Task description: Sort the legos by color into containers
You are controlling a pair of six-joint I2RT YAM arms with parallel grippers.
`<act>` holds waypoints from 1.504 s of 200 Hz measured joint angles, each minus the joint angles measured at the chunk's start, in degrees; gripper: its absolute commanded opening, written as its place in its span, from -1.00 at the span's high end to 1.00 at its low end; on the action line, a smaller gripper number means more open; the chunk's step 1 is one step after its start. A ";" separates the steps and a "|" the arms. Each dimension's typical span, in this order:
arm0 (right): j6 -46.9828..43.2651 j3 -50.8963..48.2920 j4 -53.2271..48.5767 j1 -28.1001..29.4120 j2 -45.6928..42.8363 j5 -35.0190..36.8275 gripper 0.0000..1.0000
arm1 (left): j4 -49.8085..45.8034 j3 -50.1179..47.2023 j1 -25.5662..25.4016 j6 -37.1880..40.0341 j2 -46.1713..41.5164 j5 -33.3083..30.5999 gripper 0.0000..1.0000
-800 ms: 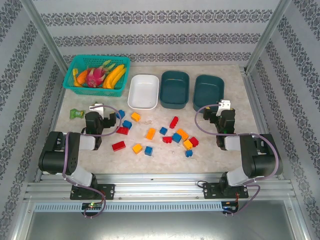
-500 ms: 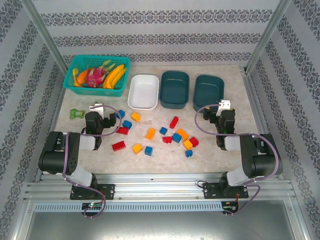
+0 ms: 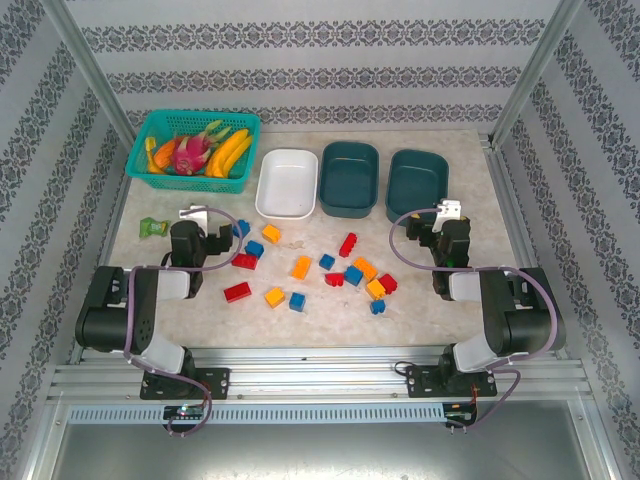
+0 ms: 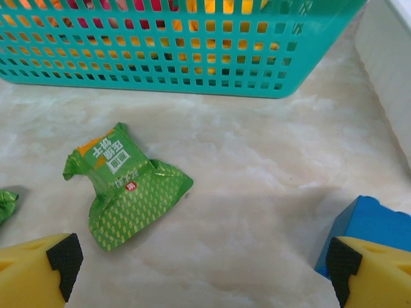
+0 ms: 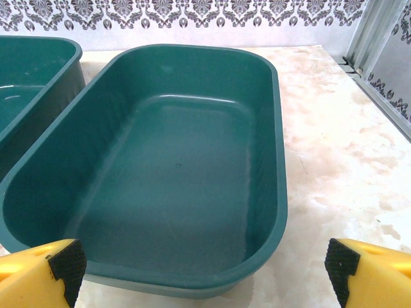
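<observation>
Red, blue and orange legos lie scattered mid-table, such as a red one (image 3: 238, 292), an orange one (image 3: 300, 267) and a blue one (image 3: 254, 248). Behind them stand the containers: a white tub (image 3: 287, 183) and two dark teal tubs (image 3: 349, 178) (image 3: 417, 180), all three with nothing in them. My left gripper (image 3: 197, 224) (image 4: 202, 266) is open over bare table, with a blue lego (image 4: 369, 221) by its right finger. My right gripper (image 3: 447, 222) (image 5: 202, 266) is open at the near rim of the right teal tub (image 5: 277, 160).
A turquoise mesh basket (image 3: 193, 148) (image 4: 173, 45) with toy fruit stands at the back left. A green wrapper (image 4: 122, 186) lies ahead-left of my left gripper, another (image 3: 152, 227) further left. Metal frame rails border the table.
The left arm's rear links have shifted slightly to the left. Both grippers and all the legos stay where they were.
</observation>
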 measured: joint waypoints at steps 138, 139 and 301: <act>23.61 41.48 -60.74 9.38 -37.22 15.50 -0.95 | -48.37 29.27 -18.49 -16.09 -37.88 -21.29 -1.00; 23.89 41.48 -61.09 9.25 -37.33 15.37 -0.95 | -49.24 29.94 -18.45 -16.70 -37.88 -21.44 -1.00; 64.13 31.10 -103.43 20.28 -22.34 -5.31 -0.61 | -77.72 32.17 -28.52 -30.25 -27.65 11.41 -0.97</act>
